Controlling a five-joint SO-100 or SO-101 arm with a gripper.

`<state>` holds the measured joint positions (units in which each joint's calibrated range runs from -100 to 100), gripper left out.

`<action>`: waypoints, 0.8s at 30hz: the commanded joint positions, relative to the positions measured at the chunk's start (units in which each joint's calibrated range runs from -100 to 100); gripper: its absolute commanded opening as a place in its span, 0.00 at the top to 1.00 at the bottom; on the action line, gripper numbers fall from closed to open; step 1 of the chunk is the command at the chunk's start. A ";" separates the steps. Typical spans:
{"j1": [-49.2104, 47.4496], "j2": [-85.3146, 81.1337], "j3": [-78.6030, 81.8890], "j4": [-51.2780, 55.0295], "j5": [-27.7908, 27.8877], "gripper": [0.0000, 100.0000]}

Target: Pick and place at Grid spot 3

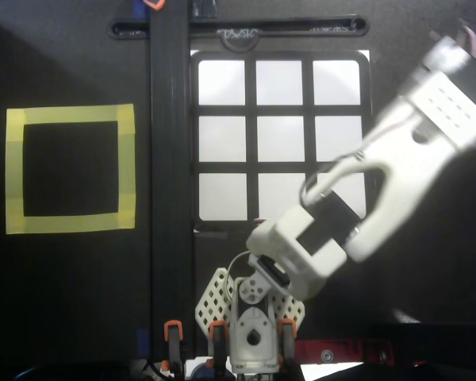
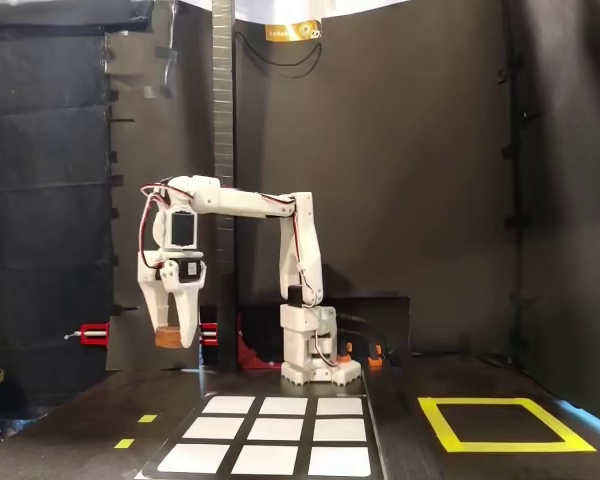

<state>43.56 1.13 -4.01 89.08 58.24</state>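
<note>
In the fixed view my gripper (image 2: 170,338) hangs pointing down, well above the table and left of the white grid (image 2: 277,430). It is shut on a small brown block (image 2: 166,337) between its fingertips. Grid spot 3 is the top-right white cell in the overhead view (image 1: 336,82), which is the near-left cell in the fixed view (image 2: 192,458). It is bare. In the overhead view my arm (image 1: 397,159) reaches up and to the right over the grid's right edge. The fingertips and the block lie out of that frame.
A yellow-tape square outline lies left of the grid in the overhead view (image 1: 70,169) and right of it in the fixed view (image 2: 502,423). A black bar (image 1: 170,159) lies flat between square and grid. My base (image 1: 254,333) is clamped at the bottom edge.
</note>
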 commanded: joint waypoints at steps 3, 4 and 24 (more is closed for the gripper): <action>-11.01 -3.36 -1.03 1.78 -12.36 0.88; -13.52 -3.53 -1.03 1.95 -15.09 0.88; -34.47 -5.42 -0.93 5.93 -48.84 0.88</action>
<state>7.38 -1.74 -4.01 95.73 7.69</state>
